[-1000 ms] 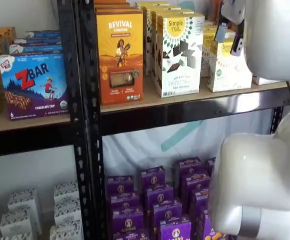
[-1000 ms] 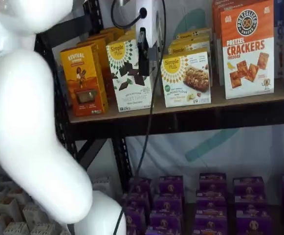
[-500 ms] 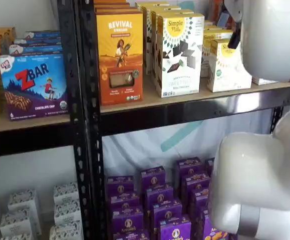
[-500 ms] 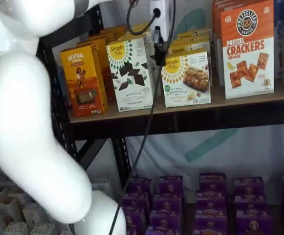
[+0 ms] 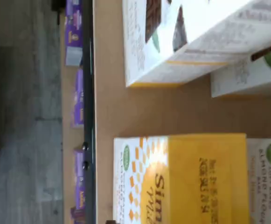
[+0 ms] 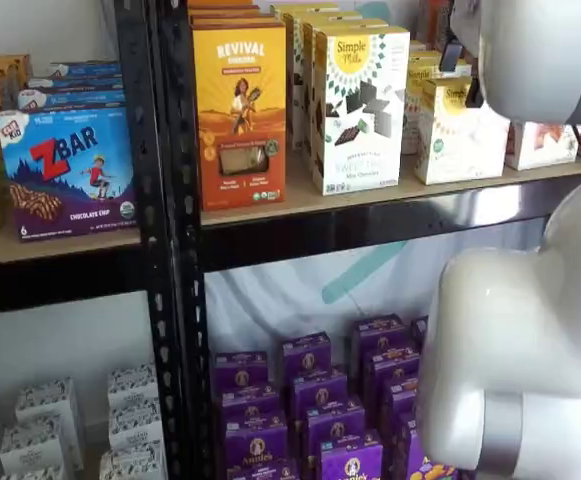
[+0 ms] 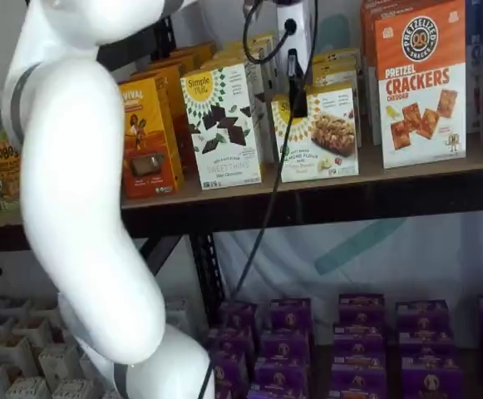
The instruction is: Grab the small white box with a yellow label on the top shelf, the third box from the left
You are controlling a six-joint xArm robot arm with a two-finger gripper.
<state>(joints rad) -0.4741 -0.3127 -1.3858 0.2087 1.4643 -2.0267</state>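
The small white box (image 7: 328,137) with the yellow round label stands at the front of the top shelf (image 7: 391,173). It also shows in a shelf view (image 6: 460,135) and in the wrist view (image 5: 205,179), where its yellow top shows at the frame's lower middle, close below the camera. My gripper (image 7: 295,106) hangs from the view's top edge with its cable, its black fingers right at the box's upper left front. No gap between the fingers shows. In a shelf view only a black finger (image 6: 473,93) shows beside the white arm.
The taller white Simple Mills box (image 7: 222,125) stands just left of the small box, with the orange Revival box (image 7: 145,137) beyond it. An orange Pretzel Crackers box (image 7: 420,83) stands to the right. Purple boxes (image 6: 310,400) fill the lower shelf. My white arm (image 7: 83,208) covers the left.
The gripper has moved right, from in front of the taller Simple Mills box to the small white box. The arm has swung with it.
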